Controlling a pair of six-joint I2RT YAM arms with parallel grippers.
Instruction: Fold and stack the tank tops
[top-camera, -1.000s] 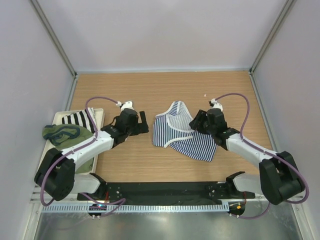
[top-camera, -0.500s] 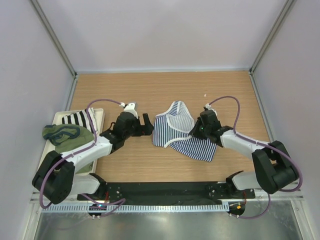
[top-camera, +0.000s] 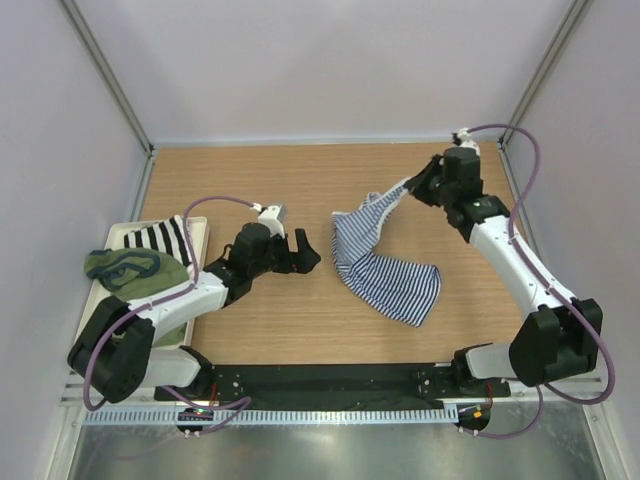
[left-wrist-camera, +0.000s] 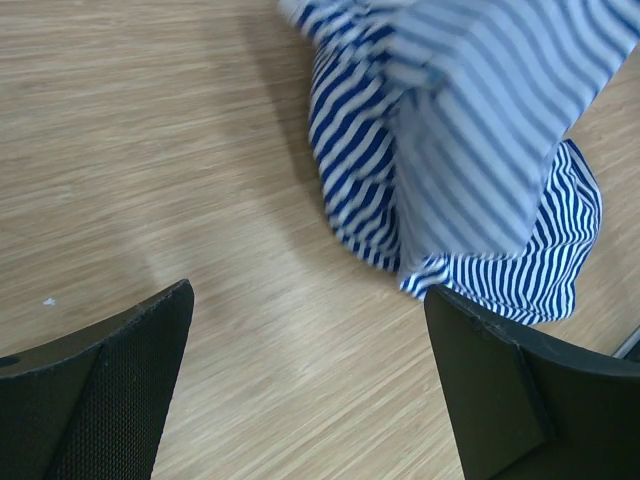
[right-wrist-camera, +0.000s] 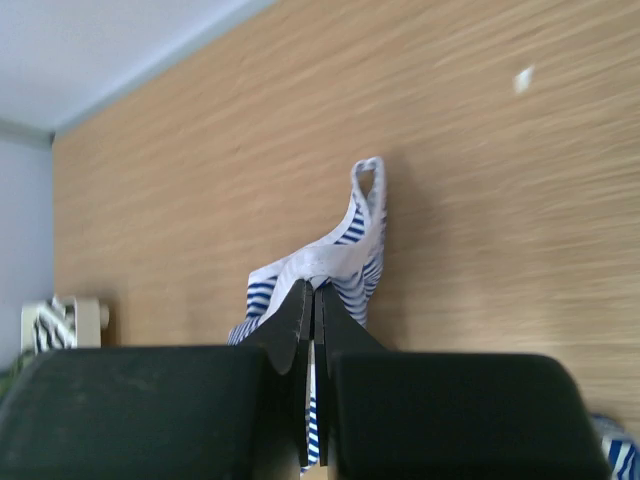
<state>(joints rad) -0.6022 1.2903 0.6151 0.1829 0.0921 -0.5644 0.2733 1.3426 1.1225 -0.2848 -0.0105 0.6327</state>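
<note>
Toward the far right of the table, I see my right gripper pinched fully closed on the white-trimmed strap of the navy-and-white striped tank top. It holds that end up off the wood while the rest of the cloth trails down and lies rumpled near the table's middle. My left gripper sits low with its 2 fingers spread wide and nothing between them, near the striped cloth but apart from it. At the left edge the olive green tank top lies bunched on a pale tray, next to a black-and-white striped garment.
</note>
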